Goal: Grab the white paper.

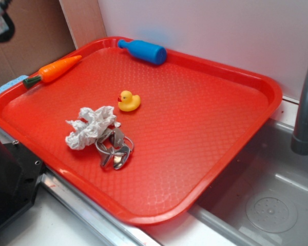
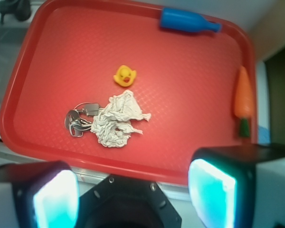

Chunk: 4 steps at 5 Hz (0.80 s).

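White paper (image 2: pixel 118 119) – crumpled, lumpy wad, touching metal rings (image 2: pixel 78 121) on red tray (image 2: pixel 194 85), gripper (image 2: pixel 133 194) fingers spread apart

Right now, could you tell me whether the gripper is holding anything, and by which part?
Nothing is held. The gripper is open above the tray's near edge, and the paper lies untouched on the tray.

Crinkled matt white paper (image 2: pixel 118 120); glossy textured plastic tray (image 2: pixel 190 95)

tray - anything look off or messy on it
Only the crumpled paper: it lies touching, maybe overlapping, the metal rings mid-tray. The bottle lies on its side at the rim. Nothing spilled or broken.
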Tool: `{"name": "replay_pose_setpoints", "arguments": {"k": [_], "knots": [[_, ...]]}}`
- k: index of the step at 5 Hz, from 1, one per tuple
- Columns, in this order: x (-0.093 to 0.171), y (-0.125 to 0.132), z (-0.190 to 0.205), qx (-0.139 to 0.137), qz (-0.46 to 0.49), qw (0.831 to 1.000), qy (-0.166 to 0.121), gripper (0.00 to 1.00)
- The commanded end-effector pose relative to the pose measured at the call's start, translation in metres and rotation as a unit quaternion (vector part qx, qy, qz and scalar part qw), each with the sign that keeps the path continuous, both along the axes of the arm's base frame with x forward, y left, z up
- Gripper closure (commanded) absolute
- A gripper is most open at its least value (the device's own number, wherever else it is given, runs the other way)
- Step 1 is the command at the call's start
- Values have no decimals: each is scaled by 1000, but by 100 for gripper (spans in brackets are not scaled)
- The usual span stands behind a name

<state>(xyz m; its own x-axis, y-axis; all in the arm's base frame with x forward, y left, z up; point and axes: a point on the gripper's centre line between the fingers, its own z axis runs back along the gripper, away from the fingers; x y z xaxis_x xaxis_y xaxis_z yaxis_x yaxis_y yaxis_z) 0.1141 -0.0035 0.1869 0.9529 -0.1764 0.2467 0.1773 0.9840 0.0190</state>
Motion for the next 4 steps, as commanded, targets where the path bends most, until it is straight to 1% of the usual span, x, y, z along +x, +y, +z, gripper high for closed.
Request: {"name": "replay_pose_setpoints", "arguments": {"k": [1,2,3,4], "knots": [[24,-8,-56,5,-111,993,-25,0],[39,-16,-88,34,-121,992,-24,0],[51,-23,-109,41,-129,990,-29,0],[63,-34,-135,42,-156,986,-27,0]]}}
